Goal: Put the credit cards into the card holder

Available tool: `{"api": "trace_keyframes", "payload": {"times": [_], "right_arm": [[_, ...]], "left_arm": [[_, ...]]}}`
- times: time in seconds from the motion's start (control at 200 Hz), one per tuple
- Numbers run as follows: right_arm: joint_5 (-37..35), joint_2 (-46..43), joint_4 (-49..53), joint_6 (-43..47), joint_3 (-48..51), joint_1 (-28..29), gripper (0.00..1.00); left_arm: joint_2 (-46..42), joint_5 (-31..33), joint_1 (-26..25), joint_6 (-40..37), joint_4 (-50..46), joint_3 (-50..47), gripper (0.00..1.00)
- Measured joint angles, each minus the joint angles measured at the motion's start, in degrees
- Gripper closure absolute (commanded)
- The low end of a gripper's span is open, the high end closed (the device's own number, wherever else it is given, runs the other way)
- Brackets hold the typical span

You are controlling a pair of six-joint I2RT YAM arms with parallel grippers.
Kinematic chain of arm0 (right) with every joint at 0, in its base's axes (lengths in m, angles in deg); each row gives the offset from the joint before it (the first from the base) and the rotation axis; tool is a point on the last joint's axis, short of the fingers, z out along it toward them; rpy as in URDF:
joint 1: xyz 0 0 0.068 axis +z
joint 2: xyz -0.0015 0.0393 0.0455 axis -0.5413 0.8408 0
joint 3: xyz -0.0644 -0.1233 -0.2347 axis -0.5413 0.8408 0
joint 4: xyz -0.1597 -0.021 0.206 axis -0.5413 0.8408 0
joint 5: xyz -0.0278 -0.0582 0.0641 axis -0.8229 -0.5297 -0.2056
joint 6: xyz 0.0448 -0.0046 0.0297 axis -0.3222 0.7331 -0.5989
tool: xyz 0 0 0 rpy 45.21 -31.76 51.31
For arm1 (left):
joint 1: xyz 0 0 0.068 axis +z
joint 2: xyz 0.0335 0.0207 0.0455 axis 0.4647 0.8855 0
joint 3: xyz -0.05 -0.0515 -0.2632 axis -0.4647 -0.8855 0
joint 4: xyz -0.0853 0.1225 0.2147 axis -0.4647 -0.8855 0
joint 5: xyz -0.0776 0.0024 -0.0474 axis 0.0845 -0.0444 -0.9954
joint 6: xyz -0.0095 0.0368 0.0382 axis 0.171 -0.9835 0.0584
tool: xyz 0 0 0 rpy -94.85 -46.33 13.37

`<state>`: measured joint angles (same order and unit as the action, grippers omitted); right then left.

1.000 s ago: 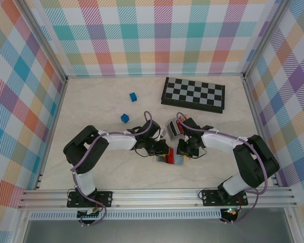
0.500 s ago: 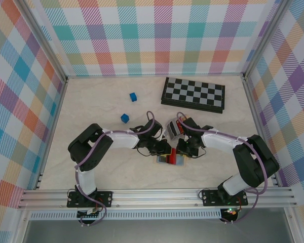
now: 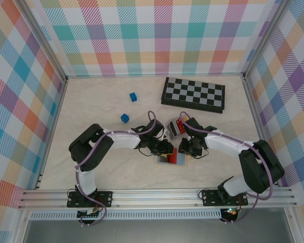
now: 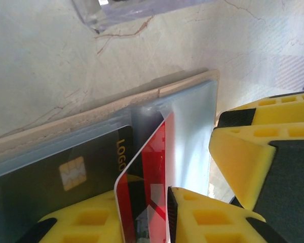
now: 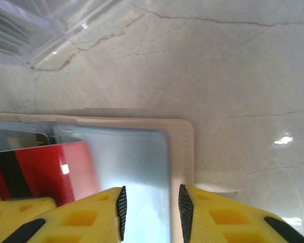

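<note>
1. The card holder (image 3: 180, 160) lies open and flat on the tabletop (image 3: 101, 167), near the front and between the two arms. Its long axis runs left to right in the top view.
2. A red card (image 4: 152, 167) slants across it, its far short end reaching the blue-grey inner panel. A black card (image 4: 76, 167) with a gold chip lies beside it on the holder, its long axis along the holder's.
3. The left claw (image 4: 144, 195) is clamped on the red card's near end.
4. The right claw (image 5: 151, 195) sits over the holder's right panel with its yellow fingers part open. Whether they grip the holder, I cannot tell.
5. A clear plastic case (image 3: 173, 126) lies just behind the holder. Farther back are a chessboard (image 3: 193, 94) and two blue cubes (image 3: 133, 96) (image 3: 124, 118).
6. The holder has a tan stitched rim (image 5: 181, 152) around glossy blue-grey panels.
</note>
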<state>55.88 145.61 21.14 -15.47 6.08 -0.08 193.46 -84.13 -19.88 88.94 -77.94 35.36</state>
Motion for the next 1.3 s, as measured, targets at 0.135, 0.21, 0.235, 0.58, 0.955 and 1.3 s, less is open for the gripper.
{"api": "trace_keyframes", "payload": {"times": [0.135,0.21,0.235,0.58,0.955,1.3], "right_arm": [[0.0,1.5,0.1,-0.1,0.2,0.0,0.77],[0.1,2.4,-0.1,-0.1,0.2,-0.1,0.80],[0.2,2.4,-0.1,-0.1,0.2,-0.1,0.81],[1.4,2.7,-0.9,-0.1,0.2,-0.4,0.84],[2.5,3.2,-1.2,-0.1,0.2,-0.9,0.84],[2.8,3.2,-1.2,-1.4,0.2,-1.0,0.82]], "left_arm": [[-0.5,1.4,0.0,-0.2,-1.6,0.0,0.74],[-0.9,2.1,0.0,-0.4,-2.8,0.0,0.74],[-1.1,2.4,0.0,-0.6,-3.2,0.0,0.74],[-2.4,4.2,0.0,-2.3,-7.6,0.4,0.93],[-1.7,2.4,-0.3,-1.4,-7.4,2.7,0.94],[0.8,2.4,-1.3,0.3,-6.4,4.1,0.89]]}}
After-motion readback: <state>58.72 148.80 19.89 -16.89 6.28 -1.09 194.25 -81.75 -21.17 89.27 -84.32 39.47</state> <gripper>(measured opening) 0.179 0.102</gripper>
